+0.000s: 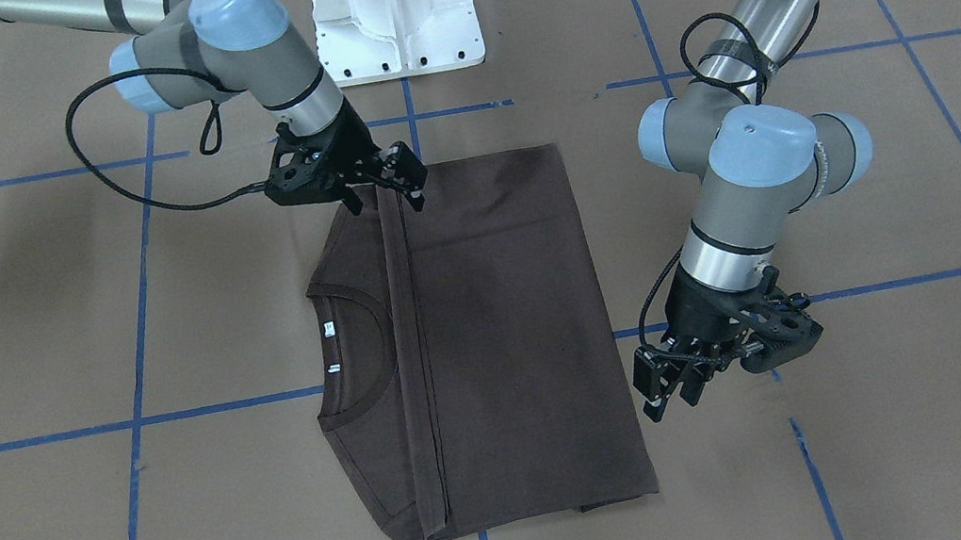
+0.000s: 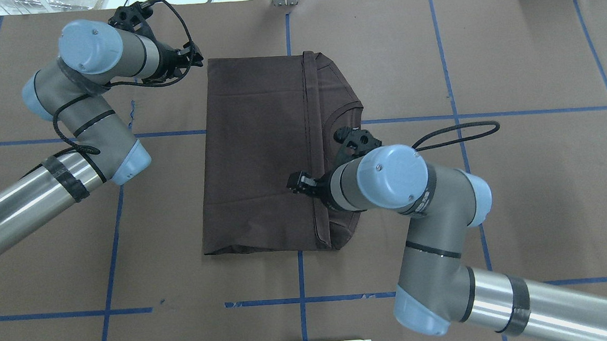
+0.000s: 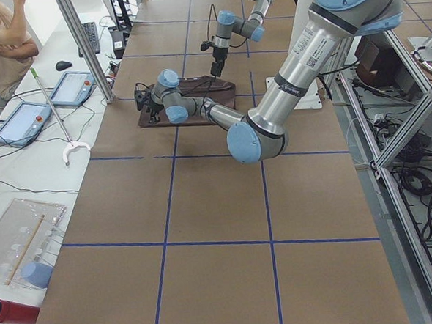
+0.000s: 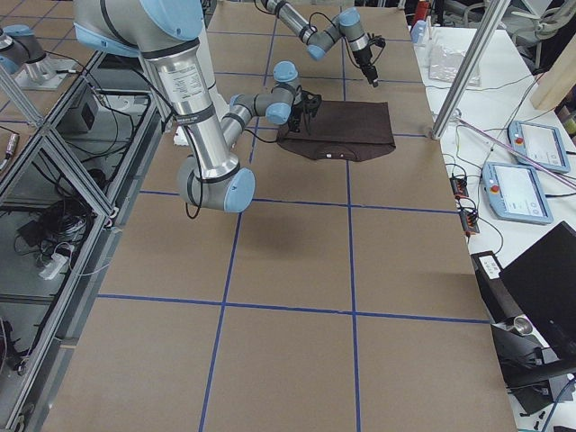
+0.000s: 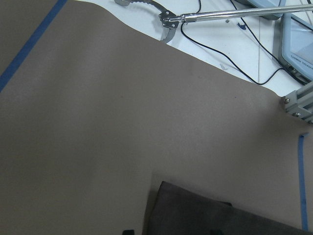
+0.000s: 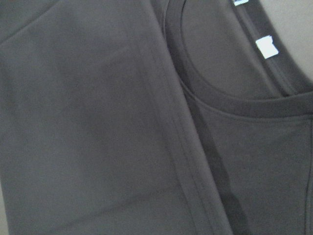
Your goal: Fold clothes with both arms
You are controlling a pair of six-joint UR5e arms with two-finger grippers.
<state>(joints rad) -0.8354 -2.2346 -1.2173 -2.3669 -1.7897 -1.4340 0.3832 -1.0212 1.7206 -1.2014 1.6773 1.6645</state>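
Left end effector [image 1: 670,402] released, beside T-shirt [image 1: 498,324] | right end effector [image 1: 387,202] released (above it)

A table covered in brown paper [image 1: 945,448] is crossed by blue tape lines [image 1: 225,408], and a white base block [image 1: 394,11] is set at its robot side. On a white bench [image 3: 26,173] along the far side, blue-framed tablets [image 3: 68,89] are laid beside a long grabber tool [image 3: 56,120]. A clear tray [image 3: 22,236] and a red cylinder [image 3: 12,312] are placed further left. A person [image 3: 0,43] is seen at the bench's right end.
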